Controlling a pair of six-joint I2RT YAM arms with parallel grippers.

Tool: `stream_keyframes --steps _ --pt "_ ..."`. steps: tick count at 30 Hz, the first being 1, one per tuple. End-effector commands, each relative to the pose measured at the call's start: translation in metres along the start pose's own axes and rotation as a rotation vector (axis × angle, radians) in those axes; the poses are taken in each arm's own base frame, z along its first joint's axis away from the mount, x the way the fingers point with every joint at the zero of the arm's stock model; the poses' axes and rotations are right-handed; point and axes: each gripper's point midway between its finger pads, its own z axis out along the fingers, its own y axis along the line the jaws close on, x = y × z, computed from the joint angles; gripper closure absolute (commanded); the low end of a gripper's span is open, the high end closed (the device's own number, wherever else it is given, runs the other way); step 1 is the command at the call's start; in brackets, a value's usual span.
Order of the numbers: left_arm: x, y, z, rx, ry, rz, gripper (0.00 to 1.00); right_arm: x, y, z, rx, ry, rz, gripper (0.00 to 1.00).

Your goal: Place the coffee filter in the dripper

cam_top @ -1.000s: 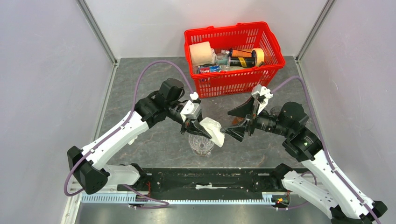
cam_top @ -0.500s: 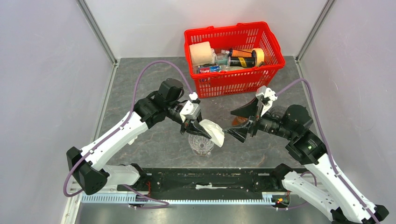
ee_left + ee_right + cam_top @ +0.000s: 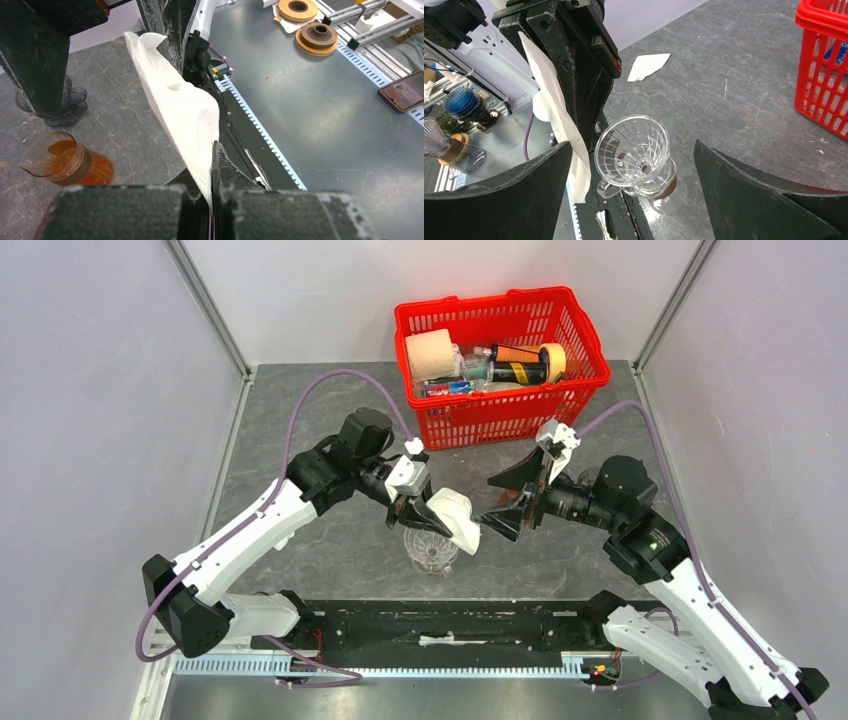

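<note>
At the far side of the table [image 3: 330, 440] stands the red basket [image 3: 500, 360], loaded with mixed items, well apart from the work. Nearer, the left gripper [image 3: 425, 512] is clamped on one edge of the coffee filter [image 3: 180, 110], holding it in the air just above and beside the dripper [image 3: 634, 150]. The right gripper [image 3: 505, 500] is empty, jaws spread wide, facing the filter.

Dripper: upright glass, rigid, judged fragile and slick.

Filter: thin white paper, judged very light, limp and easily creased. It is best pinched lightly at an edge so that the cone can open.
</note>
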Motion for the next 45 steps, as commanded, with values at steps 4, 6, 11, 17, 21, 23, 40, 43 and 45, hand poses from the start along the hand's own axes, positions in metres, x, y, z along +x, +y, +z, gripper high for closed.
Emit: stream_keyframes --steps 4,6,11,17,21,23,40,43,45 --pt "-0.011 -0.007 -0.002 0.023 -0.025 0.053 0.98 -0.021 0.003 -0.002 0.012 -0.053 -0.033 0.01" --pt "-0.01 -0.008 -0.001 0.024 -0.025 0.054 0.98 -0.021 -0.002 -0.003 0.043 -0.056 -0.033 0.01" --pt "-0.01 -0.008 -0.002 0.023 -0.025 0.05 0.98 -0.021 -0.007 -0.004 0.076 -0.056 -0.029 0.04" --pt "-0.012 -0.009 -0.002 0.024 -0.027 0.059 0.98 -0.019 -0.003 -0.005 0.052 -0.043 -0.033 0.04" --pt "-0.012 -0.008 -0.002 0.025 -0.027 0.057 0.98 -0.014 0.01 0.0 -0.04 -0.017 -0.024 0.04" --pt "-0.012 -0.007 -0.001 0.025 -0.027 0.058 0.98 -0.013 0.015 0.003 -0.078 -0.006 -0.014 0.04" --pt "-0.013 -0.004 0.0 0.033 -0.03 0.044 0.98 -0.008 0.019 0.025 -0.184 0.033 0.083 0.13" --pt "-0.013 -0.004 0.0 0.033 -0.031 0.042 0.98 -0.006 0.016 0.027 -0.17 0.049 0.094 0.22" --pt "-0.013 -0.003 0.0 0.027 -0.027 0.04 0.98 -0.006 0.017 0.026 -0.178 0.046 0.094 0.29"
